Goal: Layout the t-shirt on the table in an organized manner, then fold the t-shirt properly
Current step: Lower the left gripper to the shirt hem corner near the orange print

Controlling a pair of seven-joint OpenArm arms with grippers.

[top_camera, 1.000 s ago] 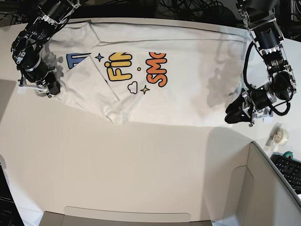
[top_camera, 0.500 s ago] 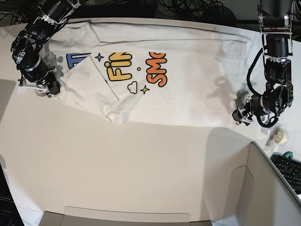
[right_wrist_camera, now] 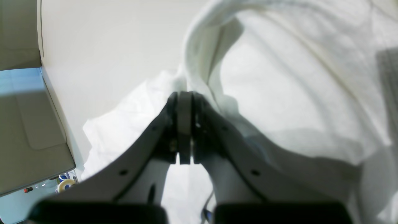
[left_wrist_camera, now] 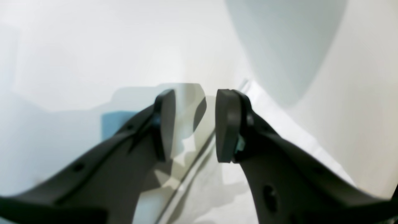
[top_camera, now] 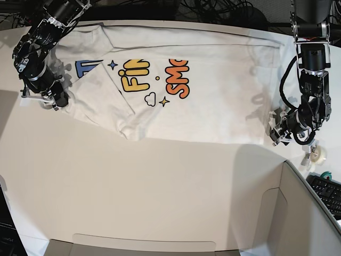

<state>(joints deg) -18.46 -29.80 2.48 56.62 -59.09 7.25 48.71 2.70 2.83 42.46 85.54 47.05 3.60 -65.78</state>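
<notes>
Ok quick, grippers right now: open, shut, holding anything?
Left gripper: open, nothing between its pads, at the hem of the white cotton t-shirt with colourful cartoon lettering.
Right gripper: shut, pinching white shirt fabric.

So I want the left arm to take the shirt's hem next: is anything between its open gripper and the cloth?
Nothing visible does. The left gripper stands open just off the t-shirt, with only bare table at that edge. The tape roll lies on its far side, away from the cloth.
</notes>
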